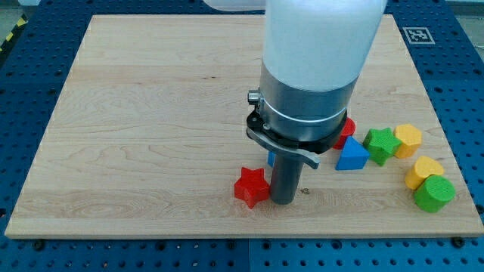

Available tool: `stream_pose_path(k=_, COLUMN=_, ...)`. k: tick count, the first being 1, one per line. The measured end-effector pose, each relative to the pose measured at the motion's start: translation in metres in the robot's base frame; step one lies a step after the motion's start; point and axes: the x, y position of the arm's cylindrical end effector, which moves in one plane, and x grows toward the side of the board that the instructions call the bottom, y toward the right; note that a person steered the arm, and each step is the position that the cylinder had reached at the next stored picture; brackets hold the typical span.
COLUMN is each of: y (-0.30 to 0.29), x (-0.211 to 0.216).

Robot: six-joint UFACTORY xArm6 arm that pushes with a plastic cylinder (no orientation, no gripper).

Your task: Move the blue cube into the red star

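Observation:
The red star (251, 187) lies on the wooden board (151, 113) near the view's bottom centre. My tip (283, 201) stands just to its right, touching or nearly touching it. Only a sliver of the blue cube (270, 158) shows behind the rod, just above and to the right of the star; the rest is hidden by the rod and the arm's body.
To the right lie a blue triangular block (352, 156), a red block (347, 130) partly hidden by the arm, a green star (382, 144), a yellow block (408, 140), another yellow block (424, 171) and a green round block (434, 193).

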Motion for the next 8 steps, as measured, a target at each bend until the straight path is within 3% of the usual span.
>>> stream_pose_path(k=3, y=0.068, x=-0.009)
stream_pose_path(k=4, y=0.049, x=-0.040)
stream_pose_path(k=8, y=0.020, x=-0.064)
